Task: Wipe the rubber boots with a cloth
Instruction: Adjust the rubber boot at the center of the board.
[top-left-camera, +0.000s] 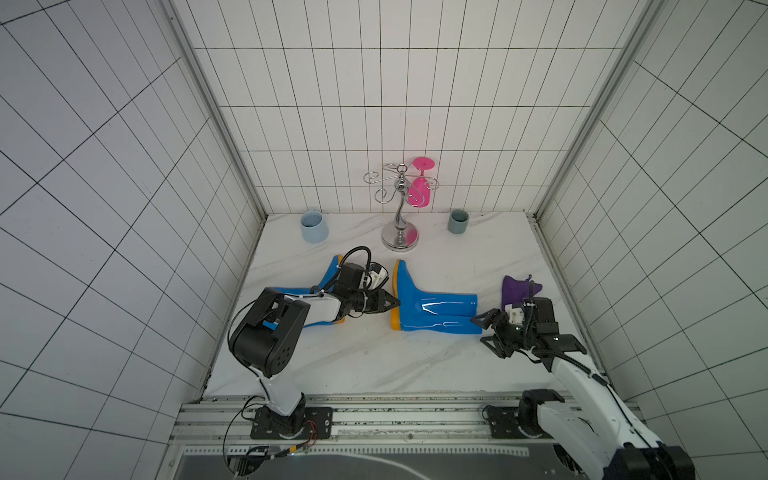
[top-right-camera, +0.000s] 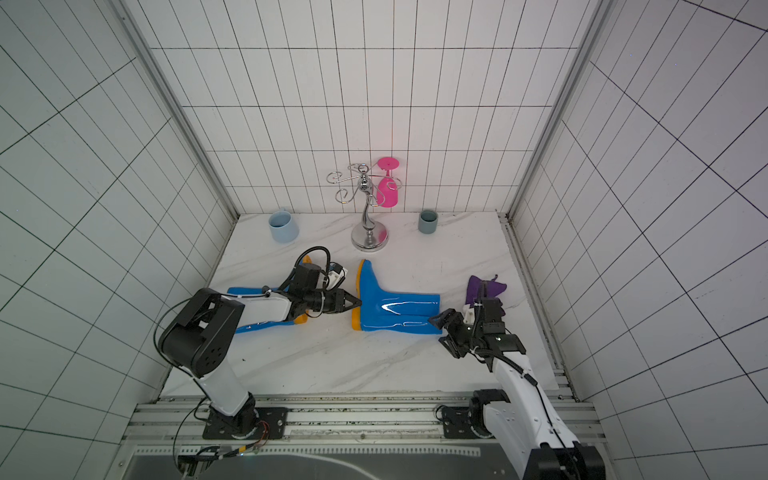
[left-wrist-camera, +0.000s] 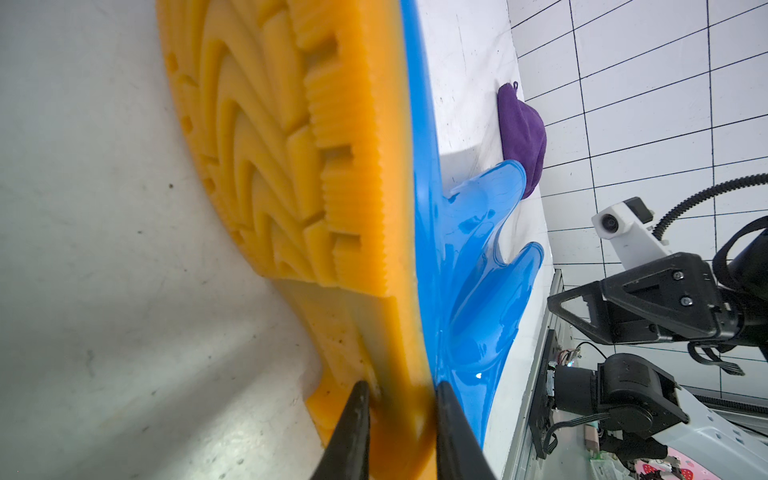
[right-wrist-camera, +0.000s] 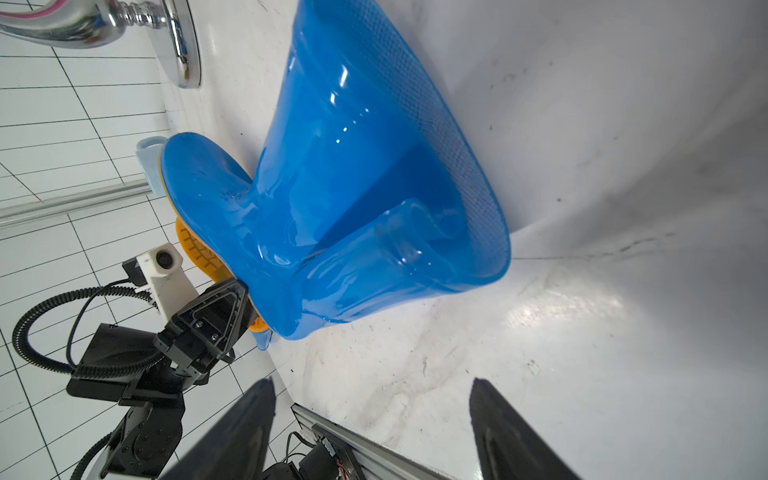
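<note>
Both rubber boots lie on their sides on the marble table. The middle boot (top-left-camera: 432, 309) (top-right-camera: 395, 309) is glossy blue with an orange sole (left-wrist-camera: 291, 145). My left gripper (top-left-camera: 395, 305) (left-wrist-camera: 401, 386) is shut on the heel edge of that sole. The other boot (top-left-camera: 293, 291) (top-right-camera: 245, 292) lies mostly under my left arm. My right gripper (top-left-camera: 478, 330) (right-wrist-camera: 372, 386) stands open and empty just in front of the middle boot's shaft opening (right-wrist-camera: 478, 187), not touching it. The purple cloth (top-left-camera: 519, 289) (left-wrist-camera: 521, 133) lies crumpled on the table behind my right wrist.
At the back stand a light-blue mug (top-left-camera: 313, 226), a chrome cup stand (top-left-camera: 400, 239) with a pink glass (top-left-camera: 419, 187) hanging on it, and a grey cup (top-left-camera: 458, 221). Tiled walls close three sides. A metal rail (top-left-camera: 374, 409) runs along the front edge.
</note>
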